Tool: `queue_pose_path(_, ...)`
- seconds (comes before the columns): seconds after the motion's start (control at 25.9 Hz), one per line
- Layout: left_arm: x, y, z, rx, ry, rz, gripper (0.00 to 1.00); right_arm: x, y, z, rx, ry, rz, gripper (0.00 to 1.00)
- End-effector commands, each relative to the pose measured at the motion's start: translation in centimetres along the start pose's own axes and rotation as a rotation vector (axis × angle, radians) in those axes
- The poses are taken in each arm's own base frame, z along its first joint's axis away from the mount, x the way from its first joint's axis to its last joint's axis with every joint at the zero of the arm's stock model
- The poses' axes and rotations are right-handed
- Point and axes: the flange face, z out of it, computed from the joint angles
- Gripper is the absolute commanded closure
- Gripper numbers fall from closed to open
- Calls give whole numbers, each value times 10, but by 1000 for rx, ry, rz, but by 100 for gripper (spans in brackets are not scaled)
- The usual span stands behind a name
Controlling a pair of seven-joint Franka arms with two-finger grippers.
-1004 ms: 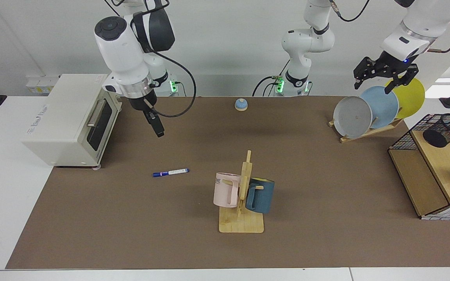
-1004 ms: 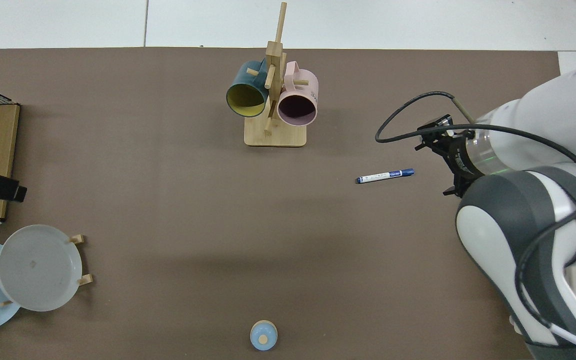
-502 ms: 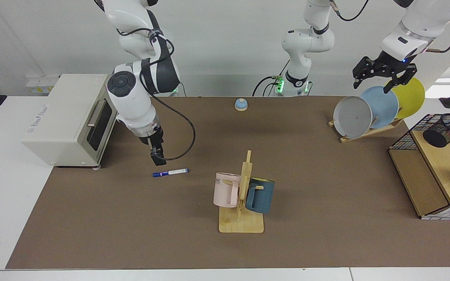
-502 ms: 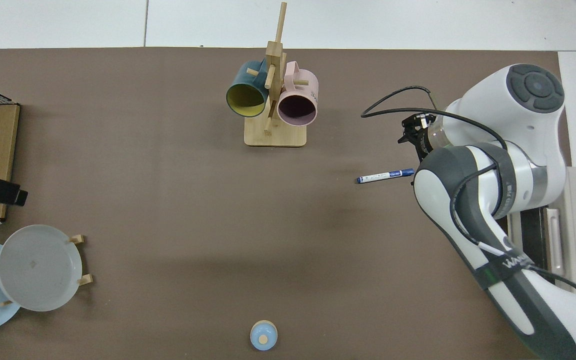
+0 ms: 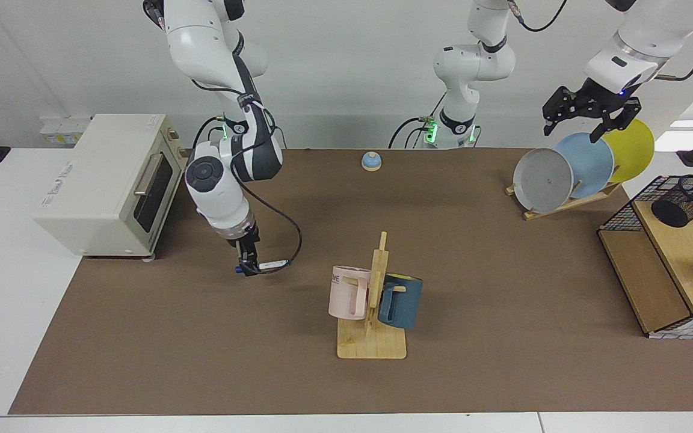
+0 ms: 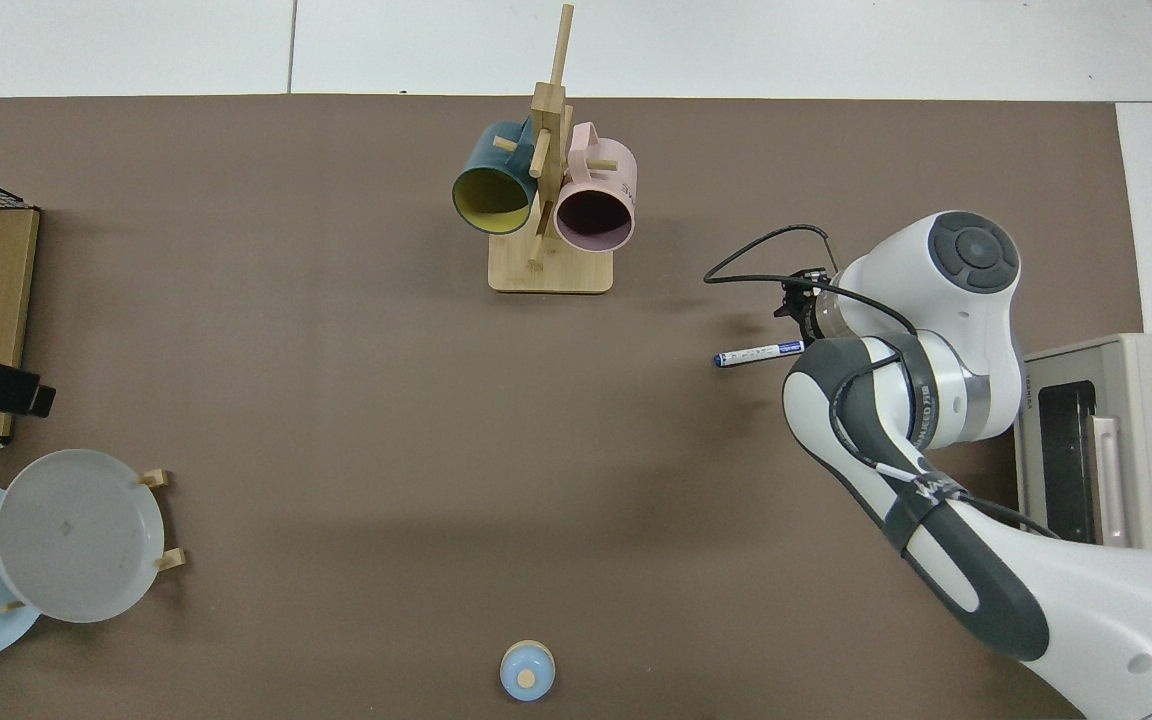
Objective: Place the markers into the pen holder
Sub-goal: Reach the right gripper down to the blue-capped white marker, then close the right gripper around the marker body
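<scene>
The marker (image 5: 274, 264), a slim white barrel with a dark blue cap, lies flat on the brown mat left of centre; from above the marker (image 6: 758, 353) shows its white end free. My right gripper (image 5: 248, 266) is down at the mat, at the marker's blue cap end, and hides that end. In the top view the right arm's wrist covers only part of the gripper. The pen holder (image 5: 686, 201), a black mesh cup, stands on the wood shelf at the far right. My left gripper (image 5: 587, 123) hangs open above the plates, holding nothing.
A white toaster oven (image 5: 106, 180) stands just left of the right arm. A wooden mug rack (image 5: 372, 346) with a pink and a blue mug is at mat centre. A plate rack (image 5: 569, 204), a small blue bell (image 5: 371, 160) and the wire-and-wood shelf (image 5: 641, 282) fill the far side and right.
The right arm has come down and toward the marker, from high beside the oven to the mat at the marker's blue end. The marker has not shifted. The left gripper barely moved.
</scene>
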Motion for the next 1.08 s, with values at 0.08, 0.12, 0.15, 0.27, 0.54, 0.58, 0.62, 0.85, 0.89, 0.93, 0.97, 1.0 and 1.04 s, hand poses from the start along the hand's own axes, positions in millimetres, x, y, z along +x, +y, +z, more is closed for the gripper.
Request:
queue_pose_path(0.08, -9, 0, 1, 0, -5, -12, 0, 4, 8, 17, 24, -11, -62, 0)
queue_pose_path(0.12, -9, 0, 2, -1, -8, -12, 0, 4, 8, 19, 27, -10, -71, 0)
queue_pose_path(0.15, -9, 0, 2, -1, -8, -12, 0, 4, 8, 20, 32, -10, -85, 0)
queue_pose_path(0.27, -9, 0, 2, -1, -8, -12, 0, 7, 7, 20, 35, -9, -126, 0)
queue_pose_path(0.54, -9, 0, 2, -1, -8, -12, 0, 19, 4, 28, 42, -8, -181, 1)
queue_pose_path(0.58, -9, 0, 2, 0, -7, -12, 0, 21, 2, 31, 54, -5, -183, 1)
queue_pose_path(0.62, -10, 0, 1, 0, -7, -12, 0, 22, 1, 33, 65, -4, -186, 1)
queue_pose_path(0.85, -11, 1, 0, 0, -5, -12, 0, 31, -1, 35, 76, -2, -190, 7)
queue_pose_path(0.89, -11, 1, 0, 0, -5, -12, 0, 31, -1, 34, 77, -2, -190, 10)
queue_pose_path(0.93, -11, 1, 1, -1, -7, -12, 0, 31, -1, 35, 74, -3, -185, 12)
queue_pose_path(0.97, -11, 1, 2, -1, -8, -12, 0, 30, 0, 35, 73, -3, -185, 14)
queue_pose_path(1.0, -11, 1, 2, -1, -8, -12, 0, 30, 0, 35, 72, -3, -185, 17)
queue_pose_path(1.04, -11, 1, 2, -1, -8, -12, 0, 29, 0, 35, 71, -3, -187, 18)
